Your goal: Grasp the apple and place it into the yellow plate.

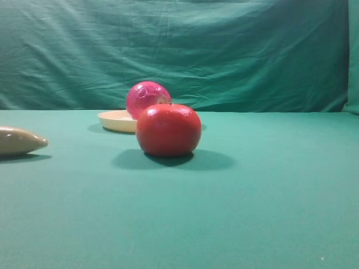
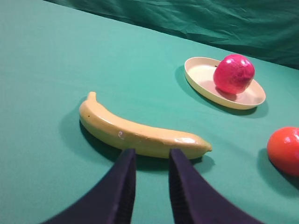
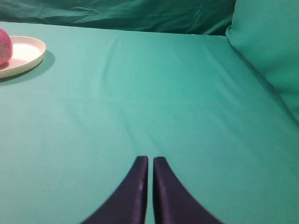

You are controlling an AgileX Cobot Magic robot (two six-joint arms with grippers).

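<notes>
The magenta-pink apple rests in the pale yellow plate at the back of the green table. In the left wrist view the apple sits on the right side of the plate. My left gripper is empty with its dark fingers a little apart, low over the cloth just in front of a banana, far from the plate. My right gripper is shut and empty over bare cloth, and the plate with the apple's edge lies far to its upper left. Neither gripper shows in the exterior view.
A smooth orange-red round fruit stands in front of the plate, and also shows at the right edge of the left wrist view. A beige-yellow banana lies at the left. A green cloth backdrop hangs behind the table.
</notes>
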